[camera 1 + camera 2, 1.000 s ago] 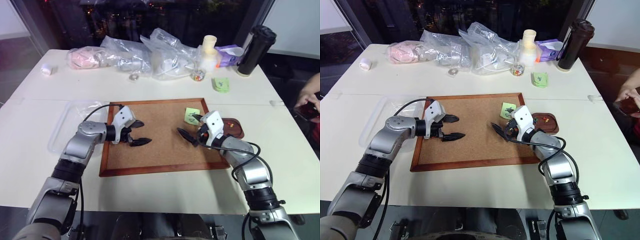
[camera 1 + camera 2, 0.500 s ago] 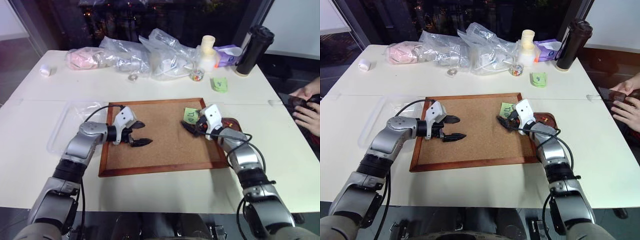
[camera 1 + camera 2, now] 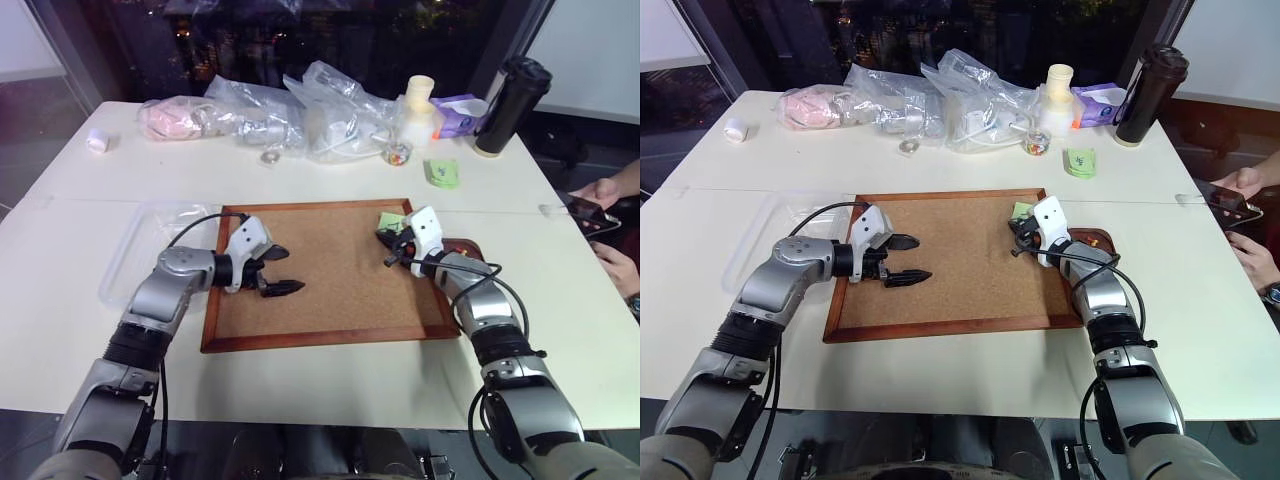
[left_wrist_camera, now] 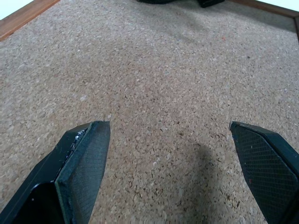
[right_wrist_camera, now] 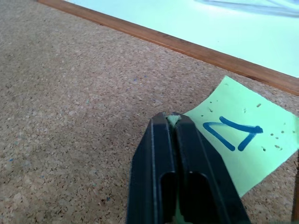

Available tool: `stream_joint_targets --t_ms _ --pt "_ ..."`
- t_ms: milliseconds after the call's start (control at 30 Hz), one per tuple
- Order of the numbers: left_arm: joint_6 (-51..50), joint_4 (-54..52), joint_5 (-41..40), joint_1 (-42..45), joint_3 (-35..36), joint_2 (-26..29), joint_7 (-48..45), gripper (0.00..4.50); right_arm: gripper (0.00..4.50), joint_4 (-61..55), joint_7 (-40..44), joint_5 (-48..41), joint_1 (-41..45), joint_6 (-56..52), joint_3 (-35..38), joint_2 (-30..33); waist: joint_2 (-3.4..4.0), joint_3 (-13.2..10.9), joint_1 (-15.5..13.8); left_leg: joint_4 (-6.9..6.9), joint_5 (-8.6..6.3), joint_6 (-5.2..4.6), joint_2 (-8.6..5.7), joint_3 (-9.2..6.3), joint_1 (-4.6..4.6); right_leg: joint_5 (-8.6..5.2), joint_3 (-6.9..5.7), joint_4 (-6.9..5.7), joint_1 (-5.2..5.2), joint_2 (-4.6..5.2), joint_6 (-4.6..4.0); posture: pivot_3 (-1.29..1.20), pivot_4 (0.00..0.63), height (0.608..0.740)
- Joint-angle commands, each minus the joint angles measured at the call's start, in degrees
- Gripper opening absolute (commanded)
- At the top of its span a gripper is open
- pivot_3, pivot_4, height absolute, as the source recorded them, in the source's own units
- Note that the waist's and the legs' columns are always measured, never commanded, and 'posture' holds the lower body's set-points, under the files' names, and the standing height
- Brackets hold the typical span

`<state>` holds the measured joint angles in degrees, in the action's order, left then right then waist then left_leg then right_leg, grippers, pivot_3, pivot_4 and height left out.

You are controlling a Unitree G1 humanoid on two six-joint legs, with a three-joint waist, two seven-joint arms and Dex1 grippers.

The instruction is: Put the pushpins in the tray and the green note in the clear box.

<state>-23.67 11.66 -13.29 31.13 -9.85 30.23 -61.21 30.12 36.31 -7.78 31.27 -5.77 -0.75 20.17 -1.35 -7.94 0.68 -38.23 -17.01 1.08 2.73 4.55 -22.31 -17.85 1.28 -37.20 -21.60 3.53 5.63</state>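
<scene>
Green note (image 5: 243, 140) is lying on the cork board (image 3: 320, 280) at the board's 1 o'clock corner, flat apart from the corner caught in the right gripper (image 5: 174, 120). Right gripper's two black fingers are pressing together on that corner, pinching the paper between their tips. One hand-drawn triangle is showing on the note in the right wrist view, and small pinholes are dotting the paper. Pushpins are too small to make out on the board.

Tray (image 3: 468, 248) is sitting at 3 o'clock from the note, just off the board's right frame, partly hidden behind the right arm; a few coloured specks are lying in it, too small to tell apart. Clear box (image 3: 150, 245) is resting on the white table (image 3: 300, 170) at 9 o'clock from the board, just beside its left frame.

Left gripper (image 3: 285, 270) is hovering over the left half of the cork, fingers (image 4: 84, 163) standing wide apart with nothing between them.

Further out at 12 o'clock: soft clear plastic bags (image 3: 330, 100), a pink bundle (image 3: 175, 118), a white bottle (image 3: 418, 100), a small jar (image 3: 397, 152), a green sticky pad (image 3: 441, 171), a purple packet (image 3: 457, 108) and a black tumbler (image 3: 508, 92). At the table's 3 o'clock edge a person's hand (image 3: 605, 190) is holding a phone (image 3: 590, 212).
</scene>
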Motion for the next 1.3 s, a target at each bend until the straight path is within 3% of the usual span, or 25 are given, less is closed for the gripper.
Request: stream_joint_targets --t_ms 33,333,467,667,867,1300 --pt "0.5 2.8 -2.2 4.6 3.7 0.3 -0.9 4.50 0.06 -4.1 1.1 -1.9 -3.9 -4.1 0.1 -0.8 0.00 0.0 0.0 0.00 0.00 0.00 0.00 -0.01 -0.02 0.00 -0.02 0.01 -0.01 0.00 0.00 0.00 0.150 0.740" --pt "-2.6 21.0 -5.3 20.6 4.7 -5.6 -7.7 4.50 0.06 -29.3 3.1 -7.6 -14.4 -15.8 -1.5 -0.2 0.02 0.0 0.1 0.03 -0.02 -0.04 -0.13 0.01 -0.13 0.00 -0.04 0.07 -0.09 -0.06 0.01 0.00 0.150 0.740" --pt "-5.3 27.1 -4.8 23.0 3.5 -9.6 -11.0 4.50 0.06 -37.3 1.5 -8.2 -17.1 -18.1 -1.9 -0.3 0.08 -0.1 0.3 0.05 -0.03 -0.05 -0.14 0.05 -0.19 -0.01 0.02 0.07 -0.23 -0.09 0.02 0.00 0.150 0.740" --pt "-8.7 31.4 -3.8 23.2 0.7 -11.2 -17.2 4.50 0.06 -43.4 -1.5 -9.0 -18.0 -19.7 -0.8 -1.0 0.06 -0.1 0.3 0.04 -0.01 -0.02 -0.07 0.04 -0.51 -0.01 0.12 -0.05 -0.66 -0.28 0.02 0.00 0.150 0.740" --pt "-16.9 41.7 -7.1 27.7 6.4 -14.8 -15.3 4.50 0.06 -46.0 -3.2 -10.0 -18.6 -20.8 -0.5 -0.8 0.05 -0.1 -0.1 -0.04 0.00 -0.02 -0.08 -0.01 -0.78 0.00 0.09 -0.03 -0.84 -0.27 0.02 0.00 0.150 0.740" --pt "-24.8 56.3 -7.2 34.3 16.1 -22.7 0.5 4.50 0.06 -47.7 -3.0 -9.5 -19.6 -20.4 -2.1 0.3 0.03 -0.1 -0.1 -0.06 0.00 -0.01 -0.11 -0.11 -0.90 0.02 0.04 -0.04 -0.91 -0.25 0.06 0.00 0.150 0.740"
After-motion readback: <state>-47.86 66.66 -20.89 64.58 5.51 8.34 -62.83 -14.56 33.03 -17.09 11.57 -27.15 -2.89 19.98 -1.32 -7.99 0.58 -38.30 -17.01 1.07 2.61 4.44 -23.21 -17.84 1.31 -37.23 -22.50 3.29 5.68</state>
